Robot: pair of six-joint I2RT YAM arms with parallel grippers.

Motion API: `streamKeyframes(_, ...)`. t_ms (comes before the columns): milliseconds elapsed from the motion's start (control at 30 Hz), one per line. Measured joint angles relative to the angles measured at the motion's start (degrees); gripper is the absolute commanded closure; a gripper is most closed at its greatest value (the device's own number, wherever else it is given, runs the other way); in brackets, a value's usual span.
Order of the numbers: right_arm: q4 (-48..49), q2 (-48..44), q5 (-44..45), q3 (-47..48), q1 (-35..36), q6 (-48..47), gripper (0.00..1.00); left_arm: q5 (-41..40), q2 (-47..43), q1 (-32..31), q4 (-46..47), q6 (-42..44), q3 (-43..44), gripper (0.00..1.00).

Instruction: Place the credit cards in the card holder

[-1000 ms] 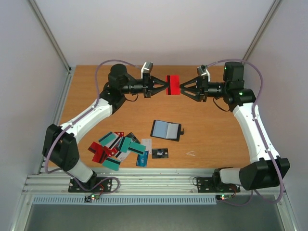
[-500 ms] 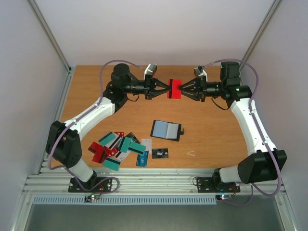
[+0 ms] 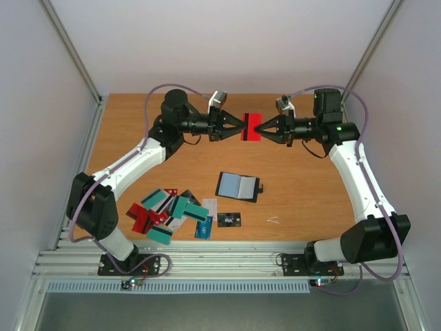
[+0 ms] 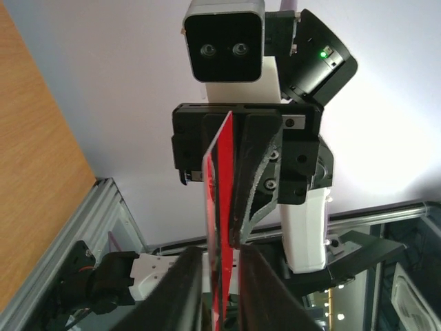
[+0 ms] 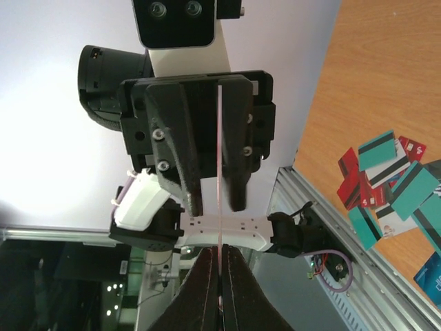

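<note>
- Left end effector [image 3: 242, 127] and right end effector [image 3: 258, 127] meet tip to tip in the air, the right pressed together and the left slightly open on opposite sides of one red card [image 3: 249, 132].
- Both wrist views show the card as a thin sheet running straight out between that arm's own fingers, which are closed flat against its faces on the right arm but slightly open on the left.
- From above, the card's long axis lies across the line joining the two end effectors, so each seems to meet a long edge near its middle.
- Open on the counter [image 3: 303, 172], pale inside facing up, the card holder [image 3: 238, 186] lies below the end effectors and back toward the arm bases, well apart from the card.
- Its long axis runs roughly side to side, slightly skewed, so it is crosswise to the card's.
- It sits almost straight back from the pinch point, and neither arm looks clearly nearer.
- Whichever arm keeps the card will probably need to turn it before sliding it in.
- More loose cards [image 3: 169, 210] lie in a heap on the left end effector's side, beyond the holder and nearer that arm's base.
</note>
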Motion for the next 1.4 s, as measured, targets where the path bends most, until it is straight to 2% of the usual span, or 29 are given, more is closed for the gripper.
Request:
streamKeyframes(33, -0.3, 0.0, 0.2, 0.0, 0.0, -0.4, 0.99, 0.0, 0.0, 0.0, -0.6, 0.5, 0.0, 0.63)
streamKeyframes(167, -4.7, -0.1, 3.5, -0.6, 0.0, -3.7, 0.99, -1.2, 0.0, -0.2, -6.6, 4.2, 0.1, 0.56)
streamKeyframes(267, -9.3, -0.4, 8.1, -3.2, 0.1, -7.1, 0.99, -4.6, 0.0, -0.2, -18.0, 11.6, 0.8, 0.53)
streamKeyframes(467, -14.3, -1.0, 15.5, -12.8, 3.3, -12.0, 0.99, -18.5, 0.5, -0.2, -45.8, 33.5, 3.6, 0.61)
streamKeyframes(600, -15.5, -1.0, 19.2, -17.3, 5.4, -14.6, 0.99, -25.7, 2.9, -0.2, -56.0, 43.6, 3.6, 0.69)
streamKeyframes(733, -15.3, 1.2, 22.2, -20.4, 5.5, -16.8, 0.99, -29.9, 7.1, -0.6, -60.4, 48.7, 3.5, 0.78)
streamKeyframes(900, -12.8, 6.2, 23.3, -22.8, 6.0, -17.8, 0.99, -33.0, 12.3, -2.3, -63.3, 52.5, 3.6, 0.84)
streamKeyframes(1400, -4.8, 16.9, 27.2, -25.6, 8.0, -23.0, 0.99, -39.3, 20.4, -4.7, -68.8, 60.0, 7.2, 0.87)
